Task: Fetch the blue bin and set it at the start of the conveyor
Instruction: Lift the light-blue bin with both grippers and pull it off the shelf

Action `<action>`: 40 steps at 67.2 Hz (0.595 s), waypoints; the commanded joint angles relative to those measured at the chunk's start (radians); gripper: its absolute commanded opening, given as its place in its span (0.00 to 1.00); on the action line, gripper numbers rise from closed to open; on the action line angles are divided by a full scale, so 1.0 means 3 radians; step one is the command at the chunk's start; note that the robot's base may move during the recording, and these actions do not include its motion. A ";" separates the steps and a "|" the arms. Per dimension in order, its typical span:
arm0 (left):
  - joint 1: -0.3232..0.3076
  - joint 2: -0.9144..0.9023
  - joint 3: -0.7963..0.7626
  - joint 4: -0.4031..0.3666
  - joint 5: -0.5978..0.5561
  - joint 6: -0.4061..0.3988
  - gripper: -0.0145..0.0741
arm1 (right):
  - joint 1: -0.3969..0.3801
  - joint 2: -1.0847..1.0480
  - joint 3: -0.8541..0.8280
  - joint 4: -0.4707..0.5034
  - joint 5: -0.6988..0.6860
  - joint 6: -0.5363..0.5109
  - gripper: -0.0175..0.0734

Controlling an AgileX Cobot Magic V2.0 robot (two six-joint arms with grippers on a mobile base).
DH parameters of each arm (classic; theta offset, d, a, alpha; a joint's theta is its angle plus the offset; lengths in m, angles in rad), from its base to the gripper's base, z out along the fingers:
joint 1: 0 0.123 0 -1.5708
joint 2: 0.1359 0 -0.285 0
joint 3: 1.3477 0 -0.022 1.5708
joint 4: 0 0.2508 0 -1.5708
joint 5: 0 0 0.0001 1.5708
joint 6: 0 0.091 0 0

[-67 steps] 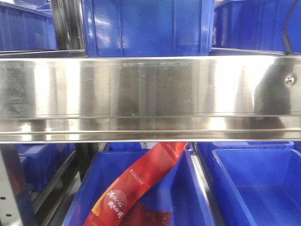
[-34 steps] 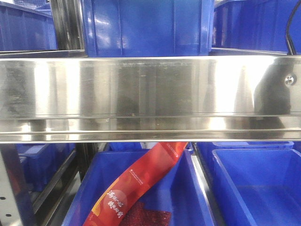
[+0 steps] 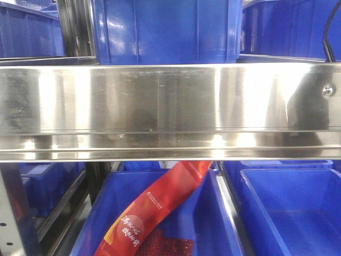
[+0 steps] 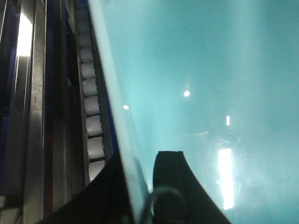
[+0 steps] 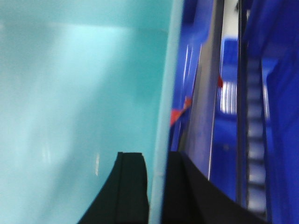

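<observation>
Only the black cable is seen shifted, at the front view's top right. The pale cyan plastic tub, beside a white roller track, is clamped at opposite rims by the left gripper and right gripper, presumably so it is carried level.

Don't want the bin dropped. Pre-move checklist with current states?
1. Left gripper clamped on bin rim: ok, fingers straddle it closely.
2. Right gripper clamped on rim: ok, same.
3. Bin lifted clear of rollers: cannot tell.
4. Bin level: cannot tell, only close wrist views.
5. Conveyor in sight: ok, left wrist view shows it.
</observation>
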 commanded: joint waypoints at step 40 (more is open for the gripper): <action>-0.0023 -0.0050 -0.0041 -0.0122 -0.0588 0.0056 0.04 | -0.0004 -0.0018 -0.0021 0.0000 -0.0759 -0.0057 0.03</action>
